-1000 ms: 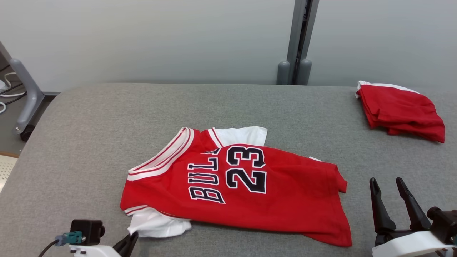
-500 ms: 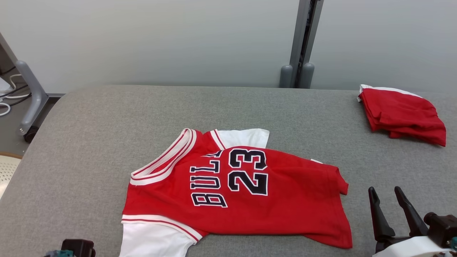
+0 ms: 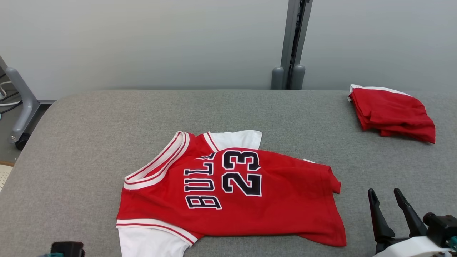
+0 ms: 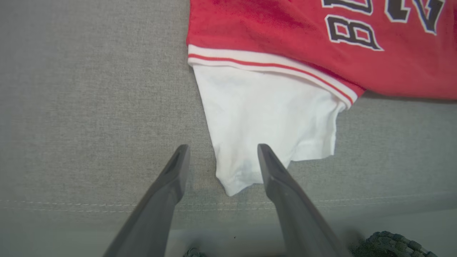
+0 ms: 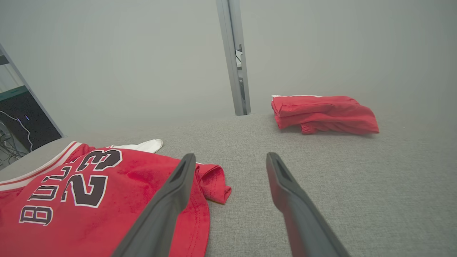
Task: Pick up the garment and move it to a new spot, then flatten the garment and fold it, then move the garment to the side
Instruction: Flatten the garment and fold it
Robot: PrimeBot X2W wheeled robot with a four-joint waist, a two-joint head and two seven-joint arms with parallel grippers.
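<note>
The garment is a red jersey printed "BULLS 23" with white sleeves, lying spread on the grey table, collar to the left. Its near white sleeve lies flat, pointing at the table's front edge. My left gripper is open, its fingers straddling the tip of that sleeve without pinching it. My right gripper stands open at the lower right, just right of the jersey's hem, with nothing between its fingers. The right wrist view shows the jersey to the left of the right gripper.
A second, folded red garment sits at the table's far right. The grey padded table has a stitched front edge. A grey post stands behind it, and a wheeled stand leg stands off the left side.
The near white sleeve, bunched a second ago, now lies pulled out straight toward the front edge. My left gripper has let go of it and opened. The head camera shifted slightly.
</note>
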